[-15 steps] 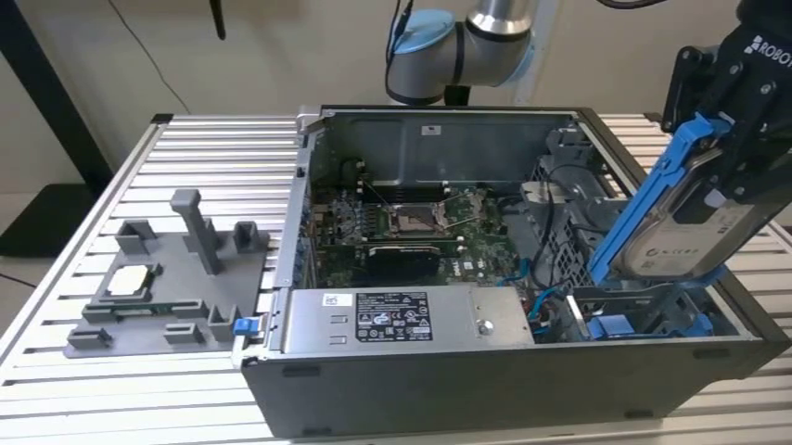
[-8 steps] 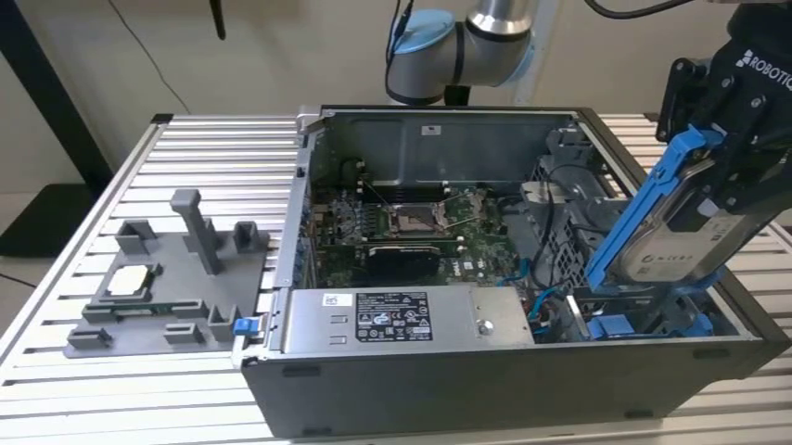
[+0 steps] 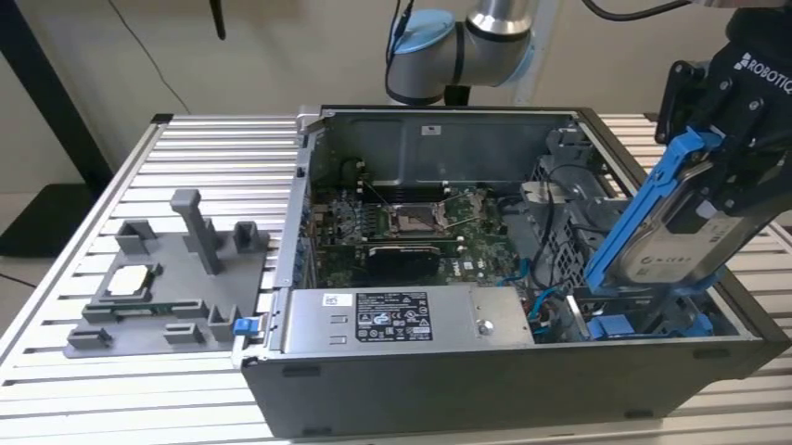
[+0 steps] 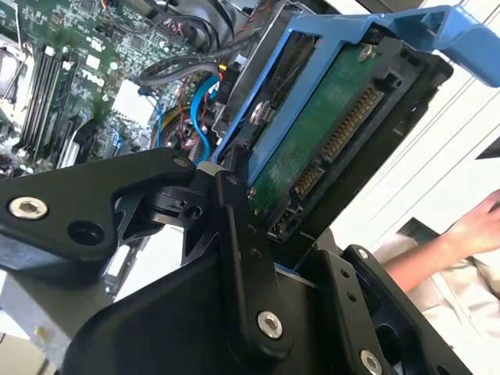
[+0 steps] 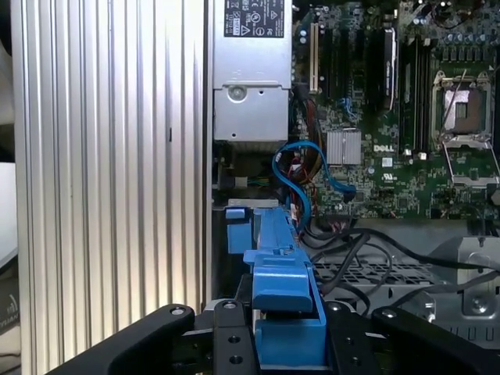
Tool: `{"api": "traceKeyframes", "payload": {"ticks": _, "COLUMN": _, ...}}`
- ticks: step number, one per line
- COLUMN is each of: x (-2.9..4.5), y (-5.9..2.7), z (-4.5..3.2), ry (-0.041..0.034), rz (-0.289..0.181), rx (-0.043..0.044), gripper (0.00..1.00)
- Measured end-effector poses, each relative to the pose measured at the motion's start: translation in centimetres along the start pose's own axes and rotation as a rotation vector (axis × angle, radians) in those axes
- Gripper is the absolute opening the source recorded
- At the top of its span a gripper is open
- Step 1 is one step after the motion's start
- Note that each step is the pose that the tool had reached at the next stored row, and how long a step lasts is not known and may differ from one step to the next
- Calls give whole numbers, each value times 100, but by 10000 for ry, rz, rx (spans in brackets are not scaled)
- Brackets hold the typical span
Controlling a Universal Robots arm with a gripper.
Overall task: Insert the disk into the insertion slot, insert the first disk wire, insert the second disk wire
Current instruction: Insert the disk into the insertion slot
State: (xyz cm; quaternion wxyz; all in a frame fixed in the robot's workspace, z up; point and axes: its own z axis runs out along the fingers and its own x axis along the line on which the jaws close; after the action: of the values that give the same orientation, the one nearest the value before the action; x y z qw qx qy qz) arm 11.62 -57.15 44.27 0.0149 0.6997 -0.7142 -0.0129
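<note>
Gripper (image 3: 724, 171) pinches disk (image 3: 656, 246) by carrier edges, held tilted, lower end at insertion slot (image 3: 637, 320), prob. to angle it in

One disk (image 3: 674, 243) — one case (image 3: 495, 389), one power supply (image 3: 409, 320) (grey)

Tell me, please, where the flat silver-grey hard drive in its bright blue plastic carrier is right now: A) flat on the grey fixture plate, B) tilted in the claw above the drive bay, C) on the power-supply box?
B: the black claw grips the silver-grey hard drive in its blue plastic carrier, which leans steeply with its lower end near the blue-clipped grey metal drive bay.
</note>
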Motion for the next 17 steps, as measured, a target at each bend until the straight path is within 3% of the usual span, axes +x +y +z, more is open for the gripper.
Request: {"api": "traceKeyframes", "payload": {"ticks": 17, "x": -1, "y": -12, "z": 147, "ry": 0, "rz": 0, "rx": 0, "gripper": 0}}
